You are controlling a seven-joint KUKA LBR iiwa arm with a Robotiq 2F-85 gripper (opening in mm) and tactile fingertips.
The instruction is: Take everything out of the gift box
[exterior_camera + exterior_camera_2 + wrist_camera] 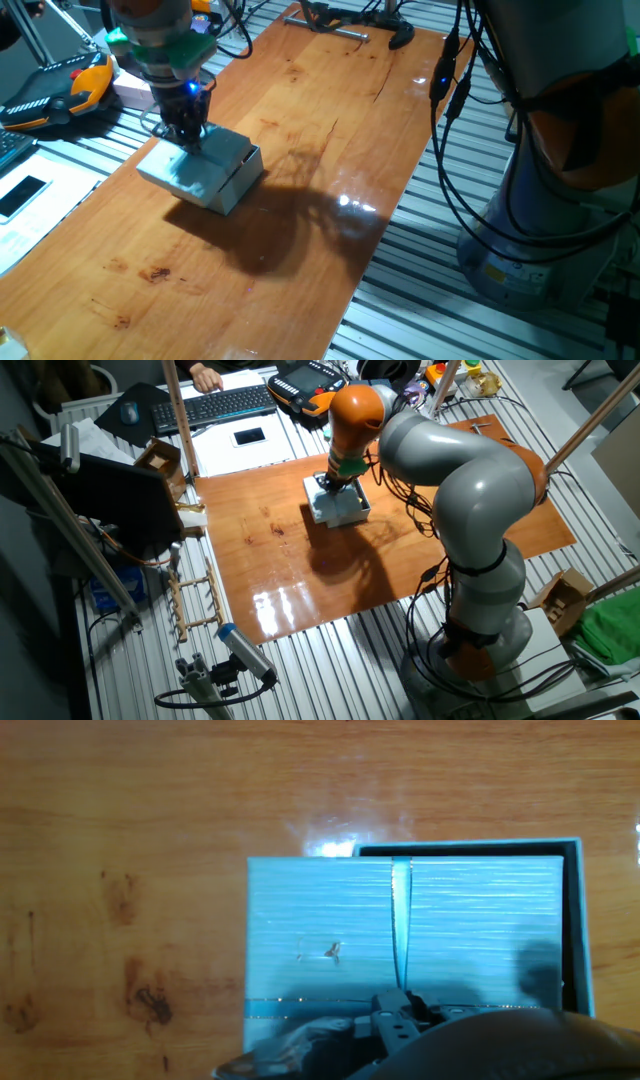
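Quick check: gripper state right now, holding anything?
Gripper: down on the gift box lid; shut.

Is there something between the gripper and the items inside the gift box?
Yes. The lid lies across the gift box, shifted sideways so only a dark strip of the inside shows. The gripper is right at the lid. No items are visible.

Shows a pale blue square cardboard gift box (pixel 338 508) on the glossy orange-brown wooden table (pixel 300 575), near its far edge. Shows the grey and orange arm's two-finger gripper (pixel 330 485) down at the box top (fingers shut).
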